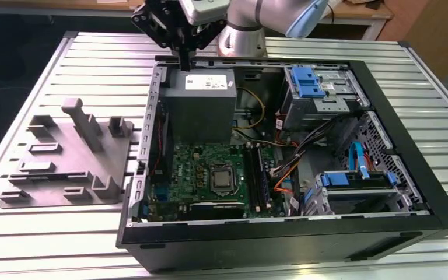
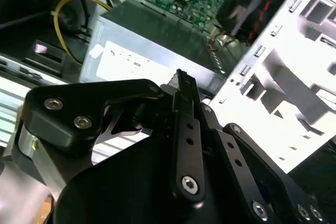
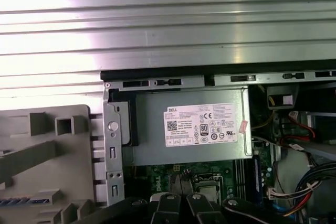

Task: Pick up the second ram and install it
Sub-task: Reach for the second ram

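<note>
My gripper point(image 1: 185, 64) hangs shut with nothing in it, just above the far edge of the grey power-supply box point(image 1: 200, 102) inside the open computer case point(image 1: 410, 175). The second wrist view shows its dark fingers point(image 3: 169, 203) pressed together over that box point(image 3: 189, 129). A thin blue-green strip point(image 3: 23, 201), which looks like the second ram, lies on the grey holder block point(image 3: 47, 150) beside the case, well away from the gripper. The memory slots point(image 1: 259, 175) run beside the processor on the green motherboard point(image 1: 200, 169); I cannot tell what sits in them.
The grey holder block point(image 1: 65, 157) with upright pegs stands on the slatted metal table point(image 1: 45, 239) at the exterior view's left. Drive cages point(image 1: 317, 87), loose cables point(image 1: 286, 169) and a bright blue flat cable point(image 1: 356, 160) crowd the case's other side.
</note>
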Robot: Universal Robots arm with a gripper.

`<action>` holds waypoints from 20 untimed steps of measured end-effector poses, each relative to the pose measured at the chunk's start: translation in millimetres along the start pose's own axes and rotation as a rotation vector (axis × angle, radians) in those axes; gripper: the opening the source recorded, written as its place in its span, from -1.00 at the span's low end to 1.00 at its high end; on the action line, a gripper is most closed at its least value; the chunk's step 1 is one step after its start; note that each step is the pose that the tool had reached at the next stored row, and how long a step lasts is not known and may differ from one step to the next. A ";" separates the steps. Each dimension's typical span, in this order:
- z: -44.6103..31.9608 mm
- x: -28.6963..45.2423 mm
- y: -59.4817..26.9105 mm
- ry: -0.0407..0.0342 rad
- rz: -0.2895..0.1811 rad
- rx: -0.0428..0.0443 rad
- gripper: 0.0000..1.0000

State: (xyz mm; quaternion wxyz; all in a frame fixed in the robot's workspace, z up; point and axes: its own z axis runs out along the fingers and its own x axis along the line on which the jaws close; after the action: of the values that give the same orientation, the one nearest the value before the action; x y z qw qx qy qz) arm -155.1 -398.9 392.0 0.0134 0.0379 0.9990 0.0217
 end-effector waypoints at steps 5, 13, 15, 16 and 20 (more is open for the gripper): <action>0.4 15.0 -1.2 0.0000 0.000 0.0000 -0.80; 1.6 37.8 -3.0 0.0000 0.000 0.0000 -0.80; 2.0 42.8 -3.4 0.0000 0.000 0.0000 -0.80; 2.2 45.4 -3.6 0.0000 0.000 0.0000 -0.80; 2.9 58.1 -4.6 0.0000 0.000 0.0000 -0.80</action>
State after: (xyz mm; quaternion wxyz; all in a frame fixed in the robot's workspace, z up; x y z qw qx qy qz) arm -213.3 -399.0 387.4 0.0134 0.0378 0.9990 0.0217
